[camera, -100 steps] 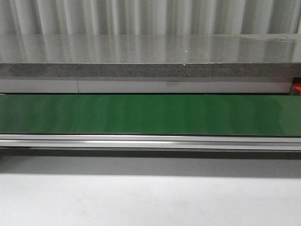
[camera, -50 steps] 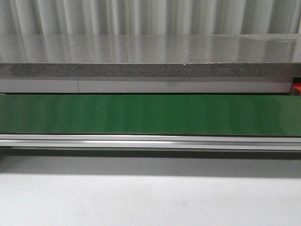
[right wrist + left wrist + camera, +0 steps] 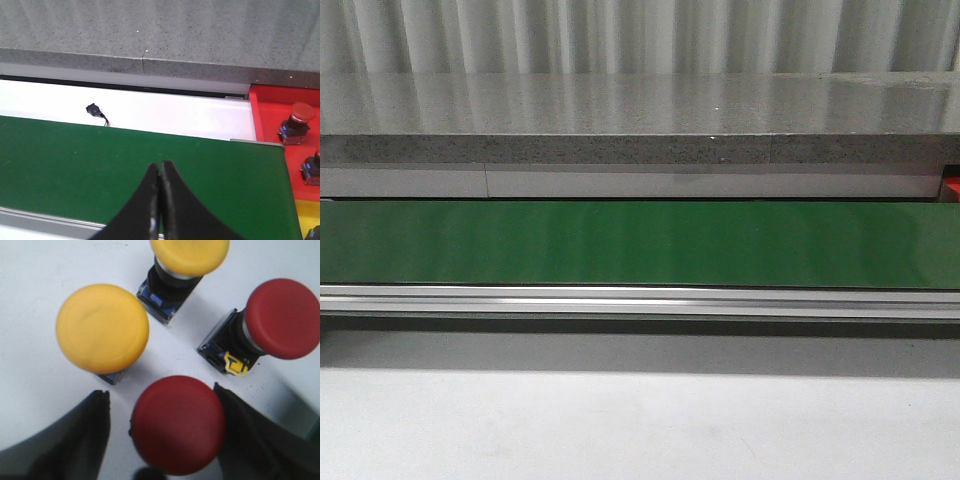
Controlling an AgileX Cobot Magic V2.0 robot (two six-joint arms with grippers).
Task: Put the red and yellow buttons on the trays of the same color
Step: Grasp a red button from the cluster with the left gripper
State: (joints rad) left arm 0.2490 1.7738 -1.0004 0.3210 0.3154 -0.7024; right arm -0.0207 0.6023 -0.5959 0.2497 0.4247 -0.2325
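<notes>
Red button (image 3: 177, 424) between spread left hand (image 3: 165, 440) fingers (image 3: 70, 440), unclamped

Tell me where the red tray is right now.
In the right wrist view the red tray sits just past the end of the green conveyor belt, below the grey ledge, holding a red button; the front view shows only a sliver at the right edge.

My front feed is evenly lit, with pale glare streaking the grey counter (image 3: 640, 105) and shadow below the green belt (image 3: 640, 245). Left wrist feed: the nearest red button (image 3: 177, 425) is soft, out of focus.
</notes>
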